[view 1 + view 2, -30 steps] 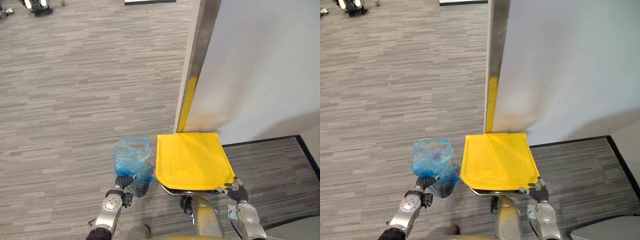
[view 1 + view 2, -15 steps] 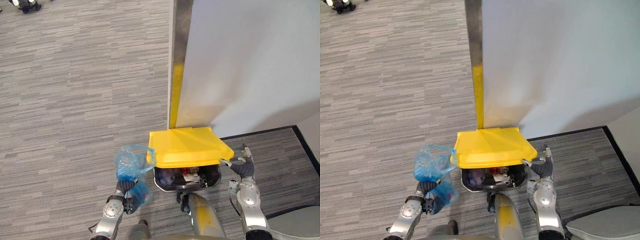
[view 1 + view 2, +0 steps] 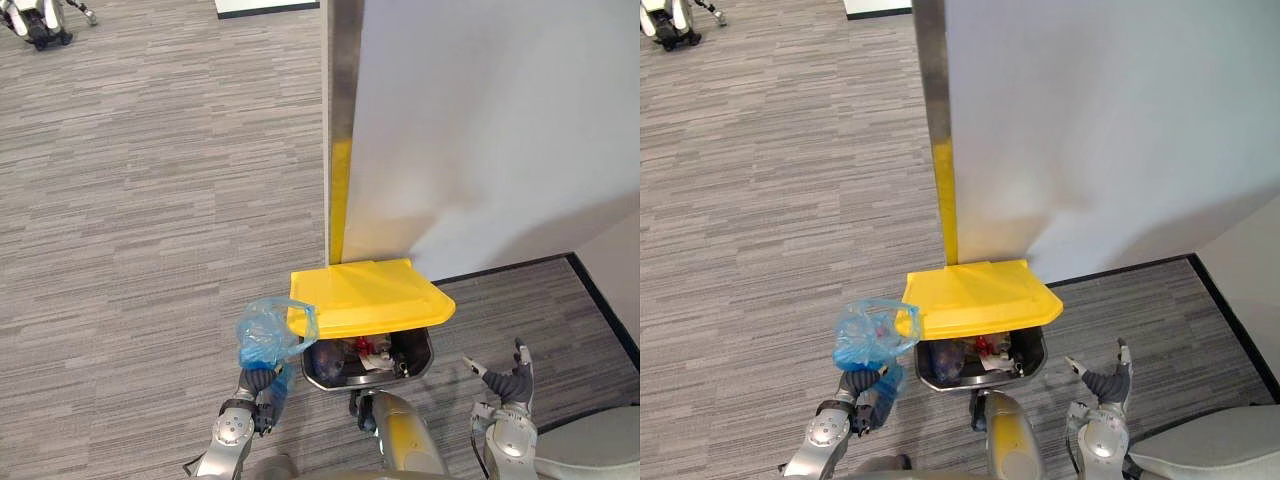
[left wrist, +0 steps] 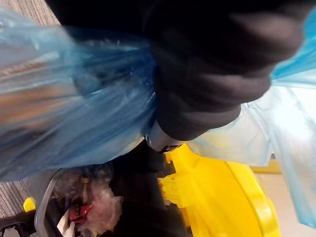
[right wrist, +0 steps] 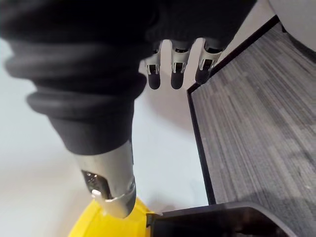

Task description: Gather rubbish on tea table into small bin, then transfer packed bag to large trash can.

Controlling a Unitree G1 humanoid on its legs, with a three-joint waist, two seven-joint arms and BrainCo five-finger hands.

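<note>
A: Biggest first. What's in the bg?
B: White wall (image 3: 500, 130) takes the right half, grey striped carpet floor (image 3: 150, 200) the rest. Metal post (image 3: 342, 80) runs down the wall's left edge, w/ a yellow strip on its lower part.
A: Trash can?
B: Grey trash can (image 3: 425, 362) stands on the floor at the foot of the wall, right by the post. Its yellow lid (image 3: 370, 298) is tilted up, front edge raised, so the mouth shows under it. Rubbish (image 3: 362, 355) inside, red + white bits, can't tell what exactly.
A: Is the bag in?
B: No. Blue bag (image 3: 265, 335) is outside the can, just beside its left side, level w/ the lid's front-left corner. Bag's top overlaps that corner; touching or not, can't tell.
A: What's got it?
B: L hand (image 3: 858, 388), under the bag, clamped tight round its neck. L wrist view: blue film bunched vs the dark cover, can + lid just past it.
A: R hand?
B: R hand (image 3: 508, 383) is low, right of the can, well apart from the lid. Its fingers (image 5: 177, 69) are straight, thumb (image 5: 111, 190) spread off to the side, nothing in it.
</note>
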